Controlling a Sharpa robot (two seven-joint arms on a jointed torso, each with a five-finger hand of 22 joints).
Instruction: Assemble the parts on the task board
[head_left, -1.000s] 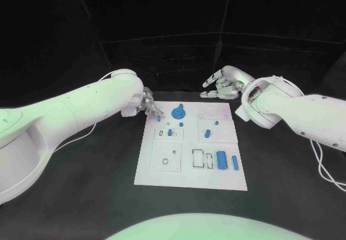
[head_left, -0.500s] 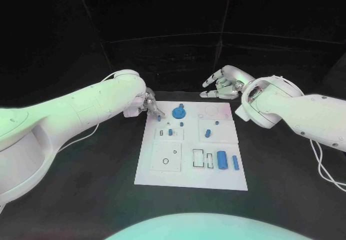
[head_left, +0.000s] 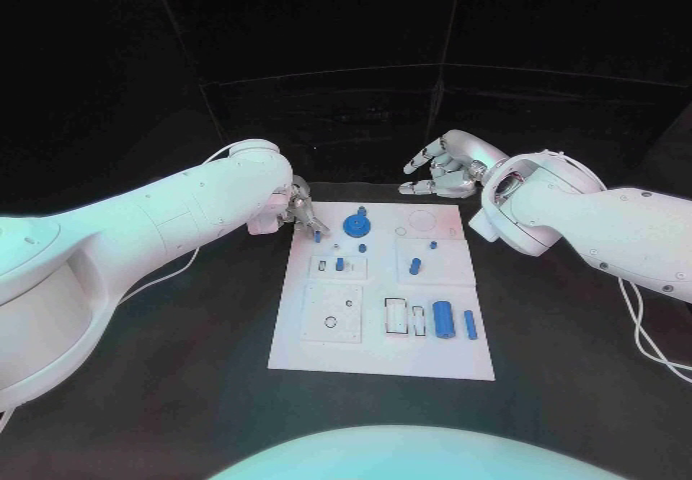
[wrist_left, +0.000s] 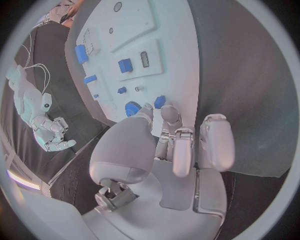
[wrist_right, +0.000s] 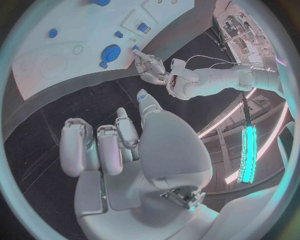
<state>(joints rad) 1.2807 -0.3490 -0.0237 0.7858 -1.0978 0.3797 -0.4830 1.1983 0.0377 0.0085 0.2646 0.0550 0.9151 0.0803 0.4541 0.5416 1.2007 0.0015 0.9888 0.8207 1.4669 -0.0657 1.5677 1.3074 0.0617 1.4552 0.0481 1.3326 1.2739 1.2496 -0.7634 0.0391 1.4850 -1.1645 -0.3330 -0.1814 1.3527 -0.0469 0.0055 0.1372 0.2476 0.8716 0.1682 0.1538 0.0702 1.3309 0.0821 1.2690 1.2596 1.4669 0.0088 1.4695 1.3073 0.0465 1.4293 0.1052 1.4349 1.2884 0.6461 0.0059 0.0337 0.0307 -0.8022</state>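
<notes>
**A:** Left hand (head_left: 299, 213) is down at the far left corner of the task board (head_left: 332, 350), fingertips right at a small blue peg (wrist_left: 160, 101). In the left wrist view two fingertips sit on either side of that peg, not yet pinching it, with the other fingers curled alongside.

**B:** Agreed, the fingertips are around the peg but not yet closed on it, and the peg is still resting on the board. The blue gear (head_left: 358, 225) is just beside those fingertips.

**A:** That's the worry. The peg is small and the fingers haven't gripped it yet. If it tilts between the fingertips, it may slip out and roll off the corner onto the black table (head_left: 173, 400).

**B:** And a sideways sweep could nudge the gear, which sits very close. Right hand?

**A:** Right hand (head_left: 444, 170) hovers beyond the board's far edge, above the table, fingers loosely spread and curved, nothing in it. The right wrist view agrees: empty palm, well apart from the parts.

**B:** So no help steadying the board. If the left hand presses down at the corner, the plate might shift or tip, I'd guess.

**A:** The rest of the blue pieces lie untouched: the short ones mid-board, and the large blue cylinder (head_left: 443, 318) with a slim one beside it at the near right. Plenty is not yet assembled.

**B:** Then one dropped peg costs real time. A steady vertical lift is what's needed.
</notes>
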